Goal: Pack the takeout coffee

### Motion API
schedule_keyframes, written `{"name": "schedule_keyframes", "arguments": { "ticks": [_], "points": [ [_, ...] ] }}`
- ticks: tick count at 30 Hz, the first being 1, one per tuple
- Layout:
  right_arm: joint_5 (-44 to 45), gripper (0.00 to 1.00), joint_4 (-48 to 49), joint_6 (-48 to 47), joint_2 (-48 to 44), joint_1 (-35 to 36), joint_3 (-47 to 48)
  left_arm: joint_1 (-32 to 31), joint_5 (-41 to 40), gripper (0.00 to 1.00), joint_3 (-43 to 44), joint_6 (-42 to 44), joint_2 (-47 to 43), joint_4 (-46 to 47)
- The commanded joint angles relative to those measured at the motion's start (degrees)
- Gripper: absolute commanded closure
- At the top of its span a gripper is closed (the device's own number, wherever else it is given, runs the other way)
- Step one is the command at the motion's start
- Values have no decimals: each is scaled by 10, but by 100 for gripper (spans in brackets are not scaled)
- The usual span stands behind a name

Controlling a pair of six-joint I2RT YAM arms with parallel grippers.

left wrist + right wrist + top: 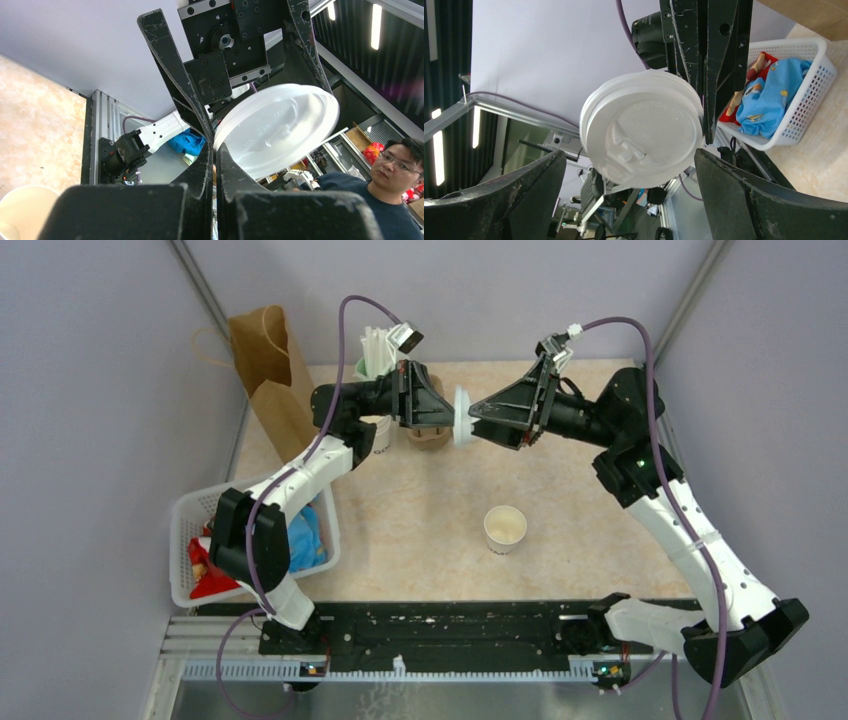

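A cream-white paper cup [505, 528] stands open-topped on the table, with no lid on it. My left gripper [450, 420] is up at the back, shut on the rim of a white plastic lid [463, 418], held on edge. In the left wrist view my left gripper [215, 146] pinches the lid [280, 127] at its lower edge. My right gripper [473, 421] faces it, open. In the right wrist view my right gripper [629, 155] has a jaw on each side of the lid [644, 135], apart from it. A second rim shows behind the lid.
A brown pulp carrier [428, 432] and a white cup [378, 436] sit under the left arm. A green holder of straws [376, 352] and a brown paper bag [268, 370] stand at the back left. A white basket [188, 512] of packets sits at the left.
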Motion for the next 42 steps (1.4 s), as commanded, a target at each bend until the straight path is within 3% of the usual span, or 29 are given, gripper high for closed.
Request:
{"name": "schedule_keyframes", "arguments": {
  "ticks": [1, 15, 29, 42],
  "points": [
    [5, 1, -8, 0, -6, 8, 3, 1, -4, 100, 18, 24, -11, 26],
    [-1, 4, 71, 57, 1, 10, -21, 1, -3, 100, 14, 25, -11, 21],
    [-3, 7, 48, 50, 6, 11, -15, 2, -4, 100, 15, 30, -12, 15],
    [-3, 19, 35, 44, 14, 10, -5, 2, -3, 100, 15, 44, -18, -4]
  ]
}}
